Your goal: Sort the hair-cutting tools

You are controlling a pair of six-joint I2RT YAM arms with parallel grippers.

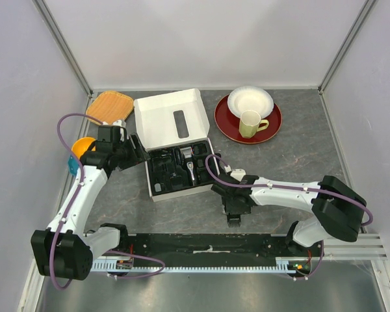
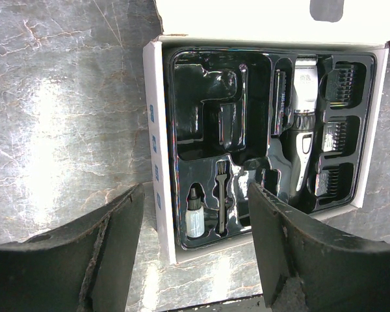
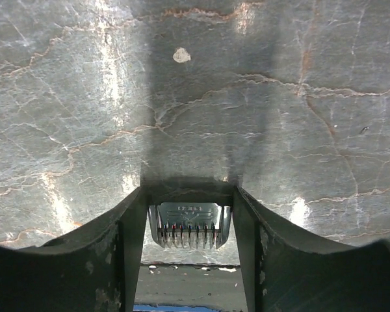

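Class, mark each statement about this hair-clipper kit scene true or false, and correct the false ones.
1. The hair clipper lies in the box's black tray. True.
2. The right arm's jaws are empty. False: they grip a comb attachment.
3. The mug stands on the red plate. True.
4. The box is closed. False: its lid is folded open.
5. The left arm's jaws hold a tool. False: they are open and empty; the cleaning brush lies in the tray.
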